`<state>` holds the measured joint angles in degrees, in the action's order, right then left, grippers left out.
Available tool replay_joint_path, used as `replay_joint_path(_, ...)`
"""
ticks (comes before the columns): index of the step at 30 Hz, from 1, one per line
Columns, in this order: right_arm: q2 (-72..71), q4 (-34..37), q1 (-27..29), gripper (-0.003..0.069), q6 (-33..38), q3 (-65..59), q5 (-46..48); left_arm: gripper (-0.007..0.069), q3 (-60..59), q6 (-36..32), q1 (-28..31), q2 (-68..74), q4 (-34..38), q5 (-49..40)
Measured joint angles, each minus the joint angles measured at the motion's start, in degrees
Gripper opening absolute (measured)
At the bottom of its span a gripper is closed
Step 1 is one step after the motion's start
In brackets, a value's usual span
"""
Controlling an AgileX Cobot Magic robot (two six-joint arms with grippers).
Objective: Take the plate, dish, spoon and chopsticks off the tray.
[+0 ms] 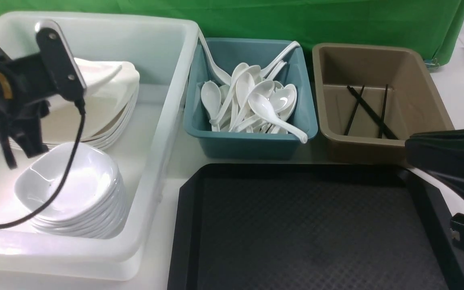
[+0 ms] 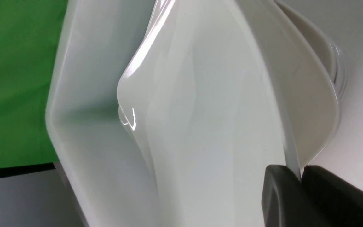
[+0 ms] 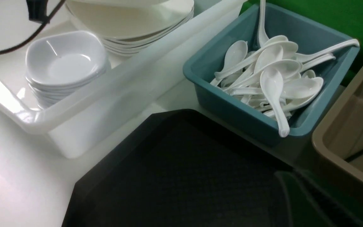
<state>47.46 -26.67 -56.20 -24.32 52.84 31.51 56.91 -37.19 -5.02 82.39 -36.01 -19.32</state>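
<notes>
My left gripper (image 2: 300,176) is shut on the rim of the large white plate (image 2: 216,110), which hangs tilted over the plate stack (image 1: 107,125) in the white bin (image 1: 163,133). In the front view the plate (image 1: 107,76) shows behind my left gripper (image 1: 20,151). The small dish (image 1: 67,185) tops a stack of dishes in the same bin. A white spoon (image 1: 272,112) lies on the heap in the teal bin (image 1: 248,147). Black chopsticks (image 1: 371,110) lie in the brown bin (image 1: 361,151). The black tray (image 1: 296,225) holds nothing. My right gripper (image 1: 413,151) hovers shut over the tray's far right corner.
The three bins stand in a row behind the tray (image 3: 169,173), the white one reaching down its left side. A black cable (image 1: 61,181) from my left arm droops across the dish stack (image 3: 65,60). A green cloth (image 1: 296,20) backs the table.
</notes>
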Motion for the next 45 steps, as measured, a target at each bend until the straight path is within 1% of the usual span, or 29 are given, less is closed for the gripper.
replay_joint_path(4,-0.02,0.00,0.00,0.0020,0.05,0.00,0.00,0.0037,0.01,-0.13,0.00,2.09,-1.38,1.55)
replay_joint_path(10,-0.02,0.00,0.00,0.0020,0.26,0.00,0.00,0.0030,0.12,-0.22,0.05,6.50,-7.17,4.07)
replay_joint_path(15,-0.02,0.00,0.00,0.0020,0.26,0.00,0.00,0.0034,0.18,1.94,0.53,8.55,-7.96,6.58)
replay_joint_path(16,-0.02,0.00,0.00,0.0020,0.28,0.00,0.03,0.0051,0.18,2.67,0.77,8.97,-7.95,7.43)
replay_joint_path(18,-0.02,0.04,0.00,0.0020,0.28,0.00,0.33,0.0089,0.18,3.04,1.23,9.22,-7.95,8.03)
replay_joint_path(19,-0.02,0.04,0.00,0.0020,0.28,0.00,0.63,0.0133,0.18,3.22,1.49,9.22,-7.95,8.33)
replay_joint_path(20,-0.02,0.11,0.00,0.0020,0.28,0.00,0.77,0.0155,0.18,3.26,1.63,9.22,-7.95,8.38)
replay_joint_path(24,-0.02,0.32,0.00,0.0020,0.46,0.00,1.05,0.0327,0.36,3.33,1.88,9.02,-7.86,8.66)
replay_joint_path(26,-0.02,0.52,0.00,0.0020,0.95,0.00,1.05,0.0433,0.36,3.33,1.88,8.12,-6.64,8.51)
replay_joint_path(27,-0.02,0.52,0.00,0.0020,0.94,0.00,1.05,0.0442,0.36,3.33,1.88,7.87,-6.28,8.46)
replay_joint_path(28,-0.02,0.80,0.00,0.0020,1.17,0.00,1.05,0.0521,0.36,3.33,1.64,6.58,-4.91,8.39)
replay_joint_path(29,-0.02,0.85,0.00,0.0020,1.29,0.00,1.05,0.0552,0.42,3.33,1.65,5.56,-3.92,8.39)
replay_joint_path(32,-0.02,0.91,0.00,0.0020,1.29,0.00,1.05,0.0633,0.48,3.40,1.63,2.23,1.40,8.49)
replay_joint_path(33,-0.02,0.91,0.00,0.0020,1.29,0.00,1.05,0.0640,0.48,3.40,1.63,2.01,1.93,8.43)
replay_joint_path(35,-0.02,1.02,0.00,0.0020,1.29,0.00,1.05,0.0662,0.48,3.42,1.63,-1.68,10.95,7.08)
replay_joint_path(36,-0.02,1.02,0.00,0.0020,1.29,0.00,1.05,0.0662,0.48,3.48,1.63,-1.97,11.72,6.90)
replay_joint_path(37,-0.02,1.08,0.00,0.0020,1.29,0.00,1.05,0.0662,0.48,3.47,1.63,-4.17,17.63,5.67)
replay_joint_path(38,-0.02,1.08,0.00,0.0020,1.29,0.00,1.05,0.0662,0.48,3.49,1.63,-4.90,19.48,5.25)
replay_joint_path(39,-0.02,1.08,0.00,0.0020,1.29,0.00,1.05,0.0655,0.48,3.49,1.63,-8.52,28.57,2.89)
replay_joint_path(40,-0.02,1.08,0.00,0.0020,1.29,0.00,1.05,0.0654,0.48,3.49,1.63,-8.98,29.71,2.56)
replay_joint_path(42,-0.02,1.08,0.00,0.0024,1.35,0.00,1.29,0.0632,0.48,3.11,1.63,-14.53,42.73,-2.80)
replay_joint_path(43,-0.07,1.14,0.00,0.0027,1.35,0.00,1.52,0.0621,0.48,2.14,1.63,-17.20,48.06,-4.80)
replay_joint_path(45,-0.21,1.14,0.00,0.0030,1.35,0.00,2.33,0.0584,0.48,-2.70,1.63,-22.80,57.07,-9.83)
